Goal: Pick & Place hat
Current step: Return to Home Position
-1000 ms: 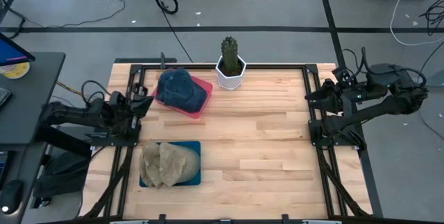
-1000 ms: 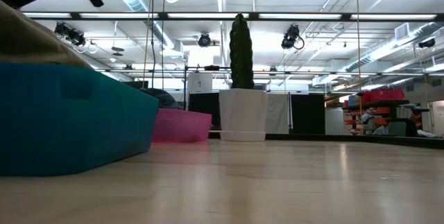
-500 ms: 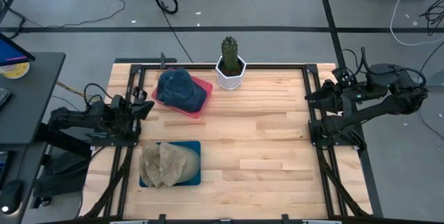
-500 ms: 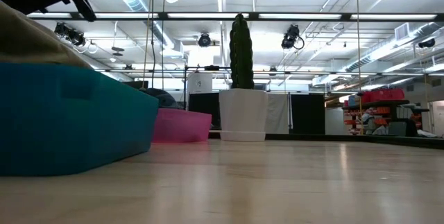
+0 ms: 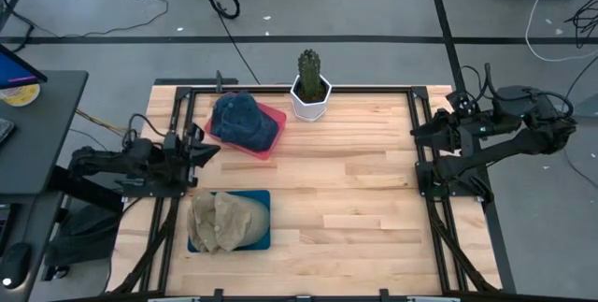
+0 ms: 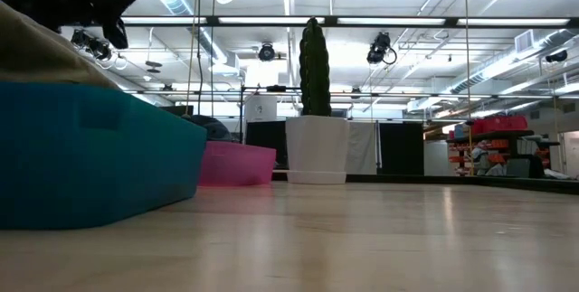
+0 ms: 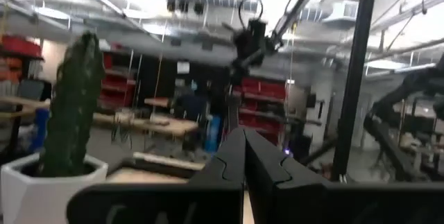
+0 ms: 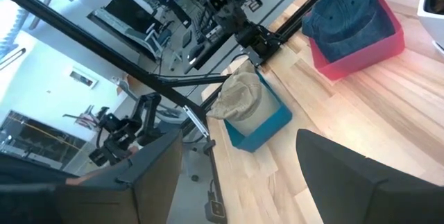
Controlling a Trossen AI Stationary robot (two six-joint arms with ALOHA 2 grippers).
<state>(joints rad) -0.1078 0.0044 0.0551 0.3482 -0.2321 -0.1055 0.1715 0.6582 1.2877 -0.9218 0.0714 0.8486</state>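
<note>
The left end effector [image 5: 207,150] has slid a little farther in over the counter's [image 5: 355,180] left edge than it was a moment ago, and from table height more of that arm now hangs in the upper left corner. Its fingers [image 7: 239,158] are pressed together at the tips with nothing between them. It sits just off the near corner of the red bin [image 5: 274,134], which lies toward the back of the counter, and just beyond the blue bin [image 5: 263,234], which lies nearer the front edge.

A blue cap [image 5: 241,120] fills the red bin, mounded above its rim. I cannot tell whether there is more than one in the heap. A brown cap [image 5: 220,220] lies crumpled in the blue bin and spills over its left side.

Just to the right of the red bin, at the back edge, a cactus [image 5: 309,64] stands upright in a white pot [image 5: 309,102].

The right end effector [image 5: 419,132] waits at the counter's right edge, well apart from both bins, with its fingers [image 8: 149,172] spread wide and empty.
</note>
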